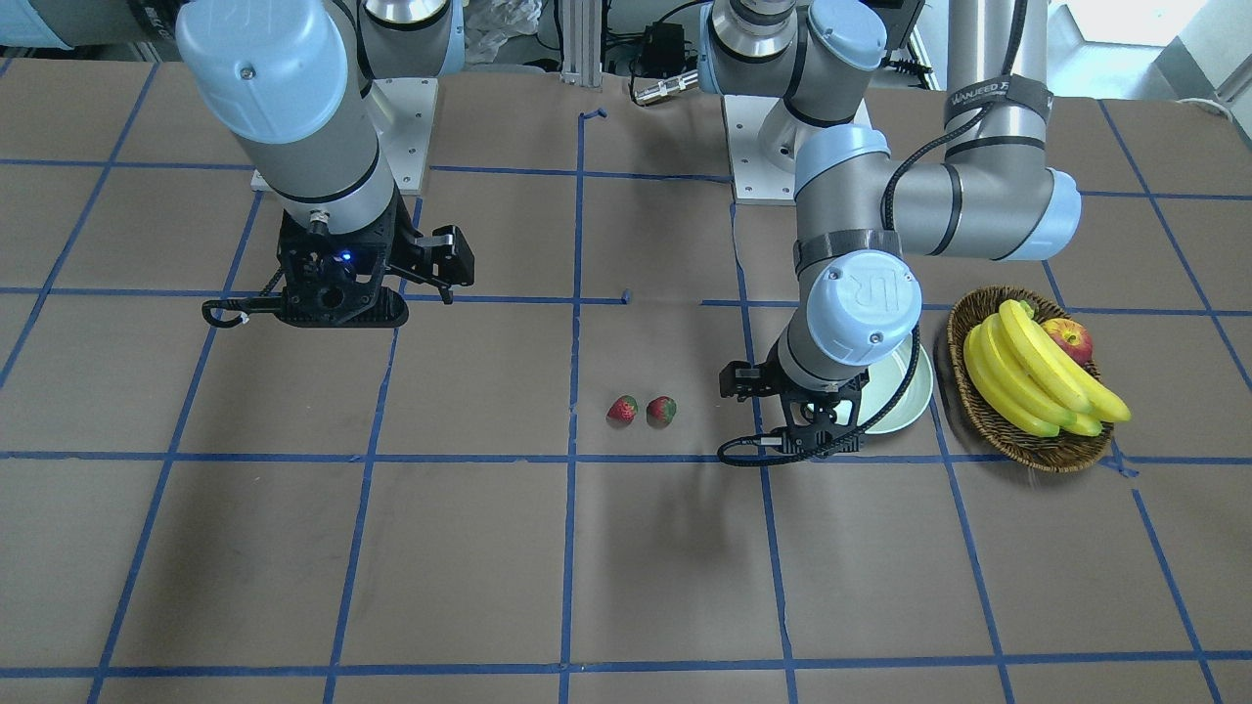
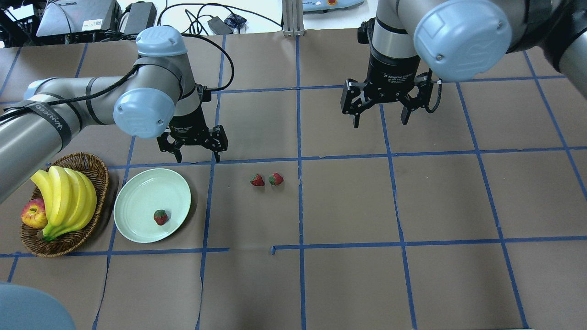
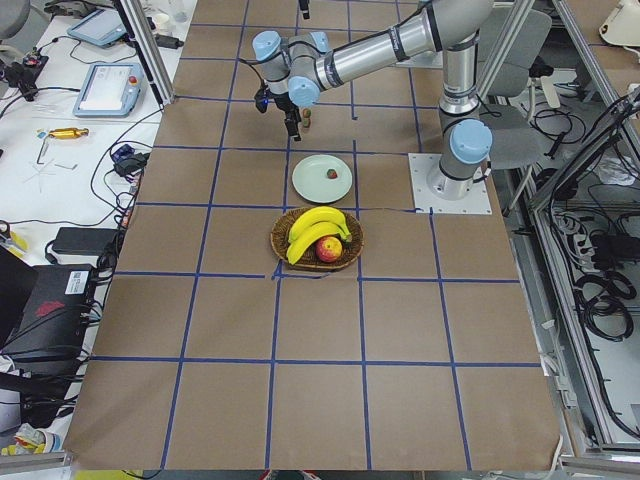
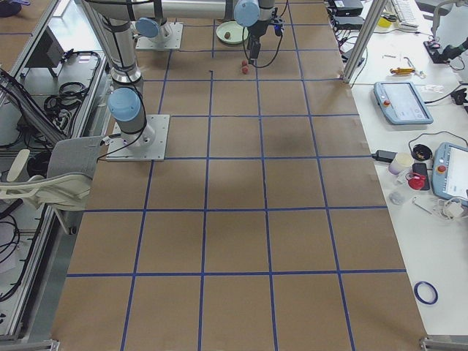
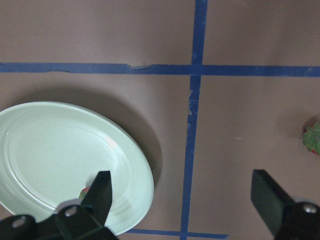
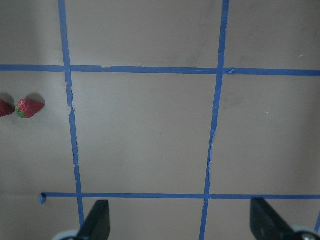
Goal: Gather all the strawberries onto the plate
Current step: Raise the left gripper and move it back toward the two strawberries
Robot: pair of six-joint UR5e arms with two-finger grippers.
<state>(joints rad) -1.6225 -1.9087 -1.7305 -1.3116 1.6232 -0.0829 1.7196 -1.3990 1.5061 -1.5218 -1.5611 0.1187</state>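
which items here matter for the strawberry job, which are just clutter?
Job:
- plate
- plated strawberry
- loose strawberry on the table
- second loose strawberry beside it
- left pincer, open, empty
- right pincer, open, empty

Lying about:
- wicker basket
- bananas in it
- apple in it

The left arm (image 1: 861, 303) hides half the plate (image 1: 902, 399) (front-facing view).

One strawberry (image 2: 160, 217) on the plate (image 2: 137, 197), two strawberries (image 2: 257, 179) together to its right
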